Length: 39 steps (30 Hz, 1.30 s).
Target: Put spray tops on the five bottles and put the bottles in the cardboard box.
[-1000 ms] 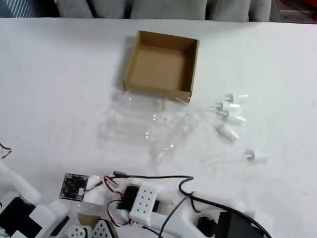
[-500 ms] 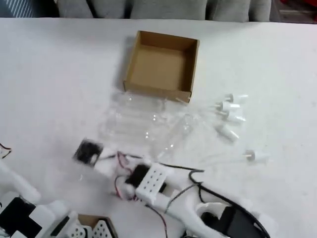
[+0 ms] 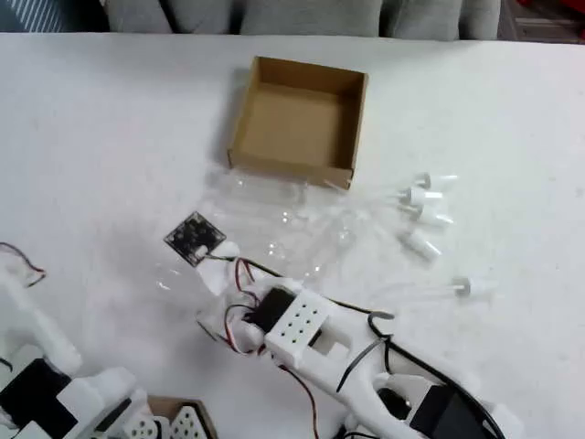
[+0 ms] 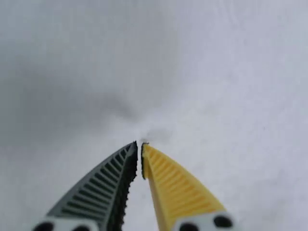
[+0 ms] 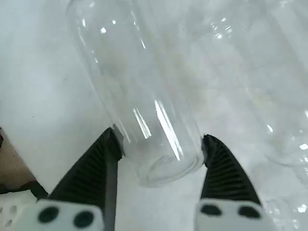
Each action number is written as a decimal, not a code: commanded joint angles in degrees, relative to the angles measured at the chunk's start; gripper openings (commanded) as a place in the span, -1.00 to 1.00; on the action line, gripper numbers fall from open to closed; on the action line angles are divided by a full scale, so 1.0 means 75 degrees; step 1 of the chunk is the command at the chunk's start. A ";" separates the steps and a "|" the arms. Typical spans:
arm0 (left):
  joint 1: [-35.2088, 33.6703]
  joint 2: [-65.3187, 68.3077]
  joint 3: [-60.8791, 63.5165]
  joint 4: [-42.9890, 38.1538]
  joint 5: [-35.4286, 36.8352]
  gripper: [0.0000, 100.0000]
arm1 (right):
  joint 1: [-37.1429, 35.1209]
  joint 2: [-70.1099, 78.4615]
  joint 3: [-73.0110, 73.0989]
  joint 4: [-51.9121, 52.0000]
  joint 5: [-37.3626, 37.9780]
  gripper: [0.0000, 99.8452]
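Pickup step is judged in hand: right jaws are spread astride clear bottle [image 5: 144,96], not yet clamped; left jaws pressed together, empty, over counter [image 4: 216,72]; closure is called for next

No legible text or labels

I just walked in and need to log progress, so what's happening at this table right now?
The right gripper is open, its fingers on either side of one clear bottle that lies on the table beside other bottles. Whether they press it yet is unclear. The left gripper is shut over bare table, holding nothing. The spray tops lie loose to one side, and the cardboard box holds nothing, so no bottle is boxed yet.
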 commanded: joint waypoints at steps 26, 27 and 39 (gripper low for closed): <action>0.7519 -0.6160 0.2637 0.3188 -0.2286 -0.93 | 0.2034 -0.4917 -0.0117 0.3300 0.1723 -0.85; 0.7578 -0.6265 0.2614 0.3188 -0.1934 -0.93 | 0.2104 -0.4917 -0.0117 0.3253 0.1723 -0.85; 0.8410 -0.6652 0.2555 0.3095 0.1465 -0.51 | 0.2573 -0.4905 -0.0070 0.2983 0.1711 -0.86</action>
